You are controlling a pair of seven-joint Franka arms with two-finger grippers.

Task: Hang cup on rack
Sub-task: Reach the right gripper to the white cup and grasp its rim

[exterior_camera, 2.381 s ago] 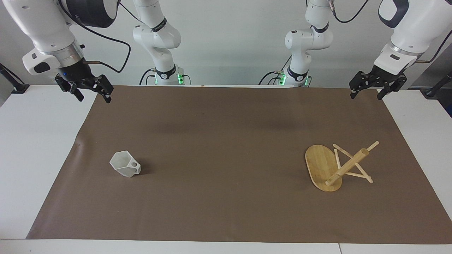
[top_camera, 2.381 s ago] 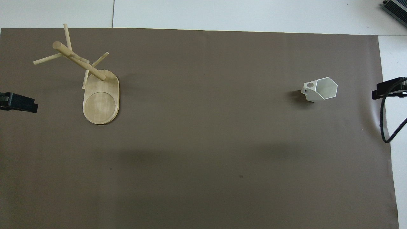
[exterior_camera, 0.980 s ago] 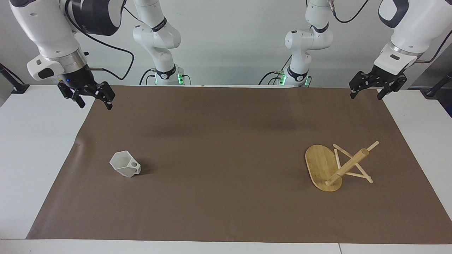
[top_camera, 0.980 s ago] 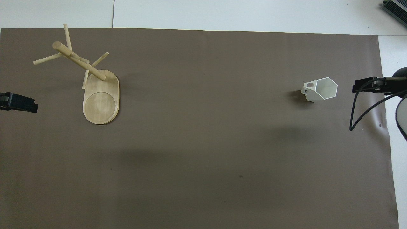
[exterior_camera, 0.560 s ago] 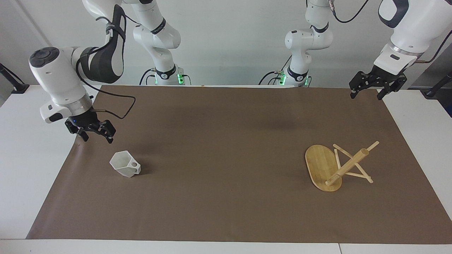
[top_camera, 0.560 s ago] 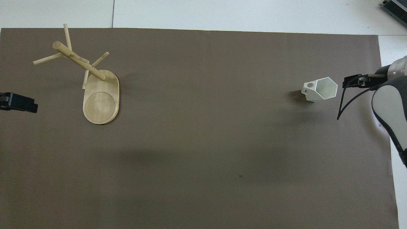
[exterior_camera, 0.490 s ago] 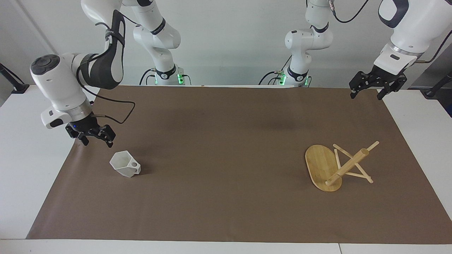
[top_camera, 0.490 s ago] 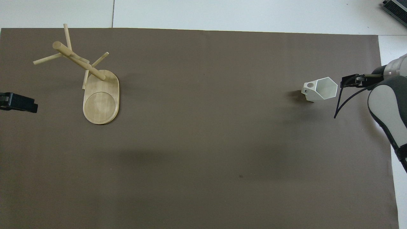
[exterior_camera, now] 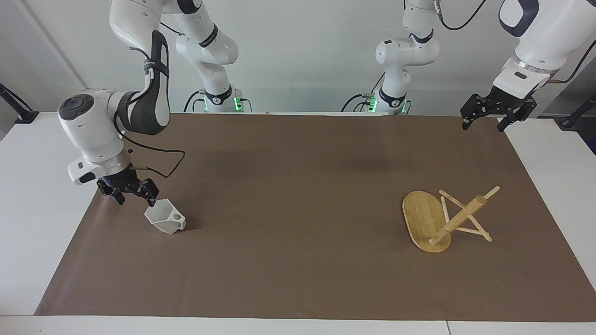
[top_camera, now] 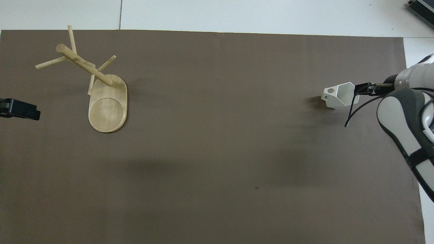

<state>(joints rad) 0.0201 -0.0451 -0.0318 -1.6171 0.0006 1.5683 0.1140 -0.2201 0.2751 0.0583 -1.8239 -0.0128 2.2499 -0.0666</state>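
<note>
One cup [exterior_camera: 164, 219] sitting on the brown mat [exterior_camera: 298, 195] toward the right arm's end, right gripper [exterior_camera: 135, 199] hovering spread beside its rim, one rack [exterior_camera: 444, 218] standing upright toward the left arm's end, left gripper [exterior_camera: 484, 122] waiting spread over the mat's corner.

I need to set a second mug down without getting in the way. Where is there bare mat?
The widest bare stretch of the brown mat lies between the cup and the rack. It is crowded at the cup, where the open right gripper sits by its rim. The left gripper waits, open, over the mat's corner.
</note>
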